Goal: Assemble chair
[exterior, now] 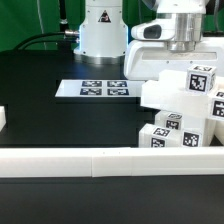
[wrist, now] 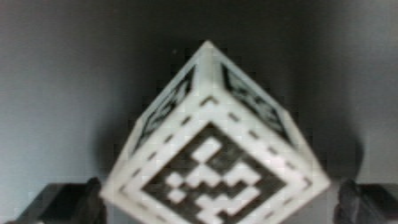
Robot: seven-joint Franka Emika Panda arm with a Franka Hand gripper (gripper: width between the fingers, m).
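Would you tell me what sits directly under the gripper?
A tagged white chair piece fills the space under the gripper, turned corner-first toward the wrist camera. What that piece rests on is covered by it.

The exterior view is bright and evenly lit. The glossy white chair pieces (exterior: 185, 100) glare almost to washout, their edges soft, while the black bench (exterior: 40, 70) around the marker board (exterior: 100, 89) reads uniformly dark. The wrist view is dim and blurred, and the tagged piece (wrist: 210, 150) is out of focus against murky grey.
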